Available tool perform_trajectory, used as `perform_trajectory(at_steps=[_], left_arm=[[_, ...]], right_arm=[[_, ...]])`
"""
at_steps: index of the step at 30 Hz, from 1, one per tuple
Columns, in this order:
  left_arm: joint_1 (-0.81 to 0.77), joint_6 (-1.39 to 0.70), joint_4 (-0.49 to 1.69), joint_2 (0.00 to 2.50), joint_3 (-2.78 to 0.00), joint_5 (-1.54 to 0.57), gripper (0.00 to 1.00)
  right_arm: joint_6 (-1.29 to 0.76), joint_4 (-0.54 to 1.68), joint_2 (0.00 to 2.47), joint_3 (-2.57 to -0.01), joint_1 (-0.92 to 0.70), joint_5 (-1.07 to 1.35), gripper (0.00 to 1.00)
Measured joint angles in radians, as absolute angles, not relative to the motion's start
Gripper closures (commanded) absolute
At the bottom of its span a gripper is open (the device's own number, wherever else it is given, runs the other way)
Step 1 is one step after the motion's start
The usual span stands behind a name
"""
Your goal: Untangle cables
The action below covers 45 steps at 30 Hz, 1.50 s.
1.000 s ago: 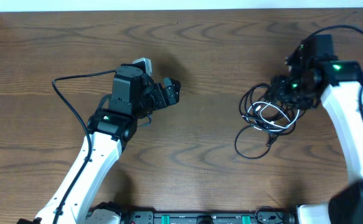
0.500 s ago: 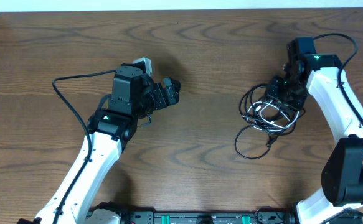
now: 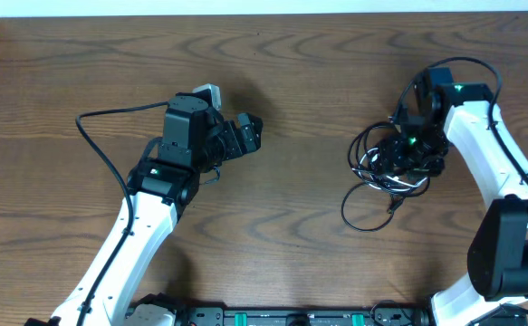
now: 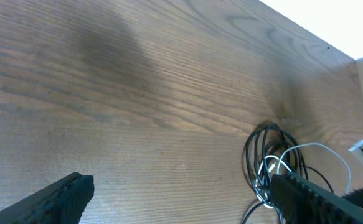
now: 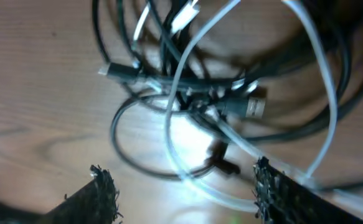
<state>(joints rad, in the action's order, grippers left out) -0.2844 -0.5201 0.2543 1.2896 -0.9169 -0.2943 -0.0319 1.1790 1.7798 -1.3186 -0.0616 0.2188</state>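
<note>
Your R tool (image 5: 184, 193) hangs directly over the cables (image 3: 381, 170), jaws apart, fingers either side of the knot's centre. Nothing is clamped between them that I can see. That position makes sense: the crossing point, where the white cord (image 5: 321, 93) runs over the black cords (image 5: 116, 130) by a metal plug (image 5: 249, 107), sits just ahead of the fingertips, so you're lined up to pick one strand, not the whole wad. Wrist view is blurry, so I can't tell whether a finger touches a cord.

The pile lies flat on the bench (image 3: 291, 81) below the R tool, w/ one black loop (image 3: 359, 217) trailing out beyond the tool's left finger. Prob. the easiest free length to draw off.

Your L tool (image 4: 181, 186) is wide open & empty, well apart from the pile. The cables lie ahead of it, nearer its right finger. Looks like it's parked there to leave the R arm room, ready to come in and pin a cord.
</note>
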Motion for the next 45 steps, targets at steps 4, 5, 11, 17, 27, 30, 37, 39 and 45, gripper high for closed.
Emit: perform_trajectory(at_steps=[4, 5, 11, 17, 27, 30, 37, 39, 45], left_arm=[[-0.284, -0.520, 0.254, 1.290, -0.917, -0.294, 0.03], [-0.284, -0.520, 0.254, 1.290, -0.917, -0.294, 0.03], [-0.284, -0.520, 0.254, 1.290, -0.917, -0.294, 0.03], [-0.284, -0.520, 0.255, 1.290, -0.917, -0.294, 0.03], [-0.284, -0.520, 0.251, 1.290, -0.917, -0.294, 0.03], [-0.284, -0.520, 0.251, 1.290, -0.917, -0.294, 0.03], [-0.284, -0.520, 0.253, 1.290, -0.917, -0.294, 0.03], [-0.284, -0.531, 0.256, 1.290, -0.917, -0.297, 0.03], [-0.297, -0.545, 0.262, 1.290, -0.917, -0.376, 0.03]], right_arm=[[0.000, 1.084, 1.780, -1.246, -0.075, 0.167, 0.65], [0.010, 1.080, 1.780, -1.232, -0.081, 0.168, 0.70], [0.100, 1.106, 1.780, -1.217, -0.132, 0.313, 0.99], [0.135, 1.040, 1.780, -1.216, -0.163, 0.627, 0.99], [-0.095, 0.458, 1.781, -1.222, -0.170, 1.003, 0.99], [-0.189, 0.397, 1.781, -1.285, -0.180, 1.027, 0.99], [-0.266, 0.544, 1.782, -1.587, -0.188, 0.970, 0.99], [-0.274, 0.600, 1.782, -1.664, -0.188, 0.913, 0.99], [-0.286, 0.644, 1.782, -1.800, -0.188, 0.797, 0.99]])
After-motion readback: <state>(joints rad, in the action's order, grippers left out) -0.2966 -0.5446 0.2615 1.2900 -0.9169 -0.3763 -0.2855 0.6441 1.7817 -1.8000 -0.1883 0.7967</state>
